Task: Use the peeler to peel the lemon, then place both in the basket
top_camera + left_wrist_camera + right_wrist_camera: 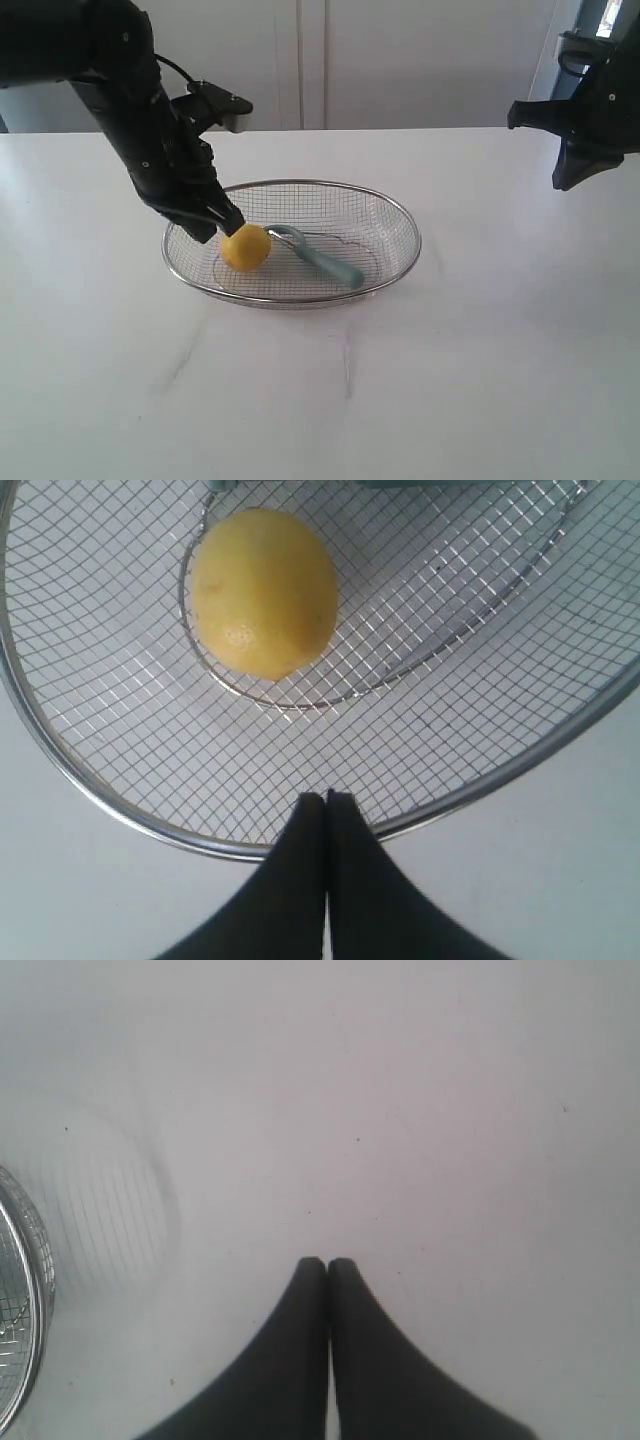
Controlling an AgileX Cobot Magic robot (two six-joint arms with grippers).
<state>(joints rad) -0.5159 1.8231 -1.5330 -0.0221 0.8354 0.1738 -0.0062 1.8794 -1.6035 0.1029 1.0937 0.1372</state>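
The yellow lemon (pixel 246 247) (pixel 264 590) lies inside the silver wire-mesh basket (pixel 400 215) (pixel 90 780), at its left side. Beside it in the basket rests the peeler (pixel 322 257), teal handle pointing right, metal head next to the lemon. My left gripper (pixel 230 221) (pixel 326 796) hangs shut and empty over the basket's left rim, just apart from the lemon. At the far right my right gripper (pixel 326 1261) is shut on nothing, raised over bare table; in the exterior view its dark arm (pixel 590 120) and gripper show.
The basket stands mid-table on a white tabletop (pixel 320 400). A sliver of the basket rim (pixel 25 1300) shows in the right wrist view. A white wall (pixel 400 60) runs behind the table.
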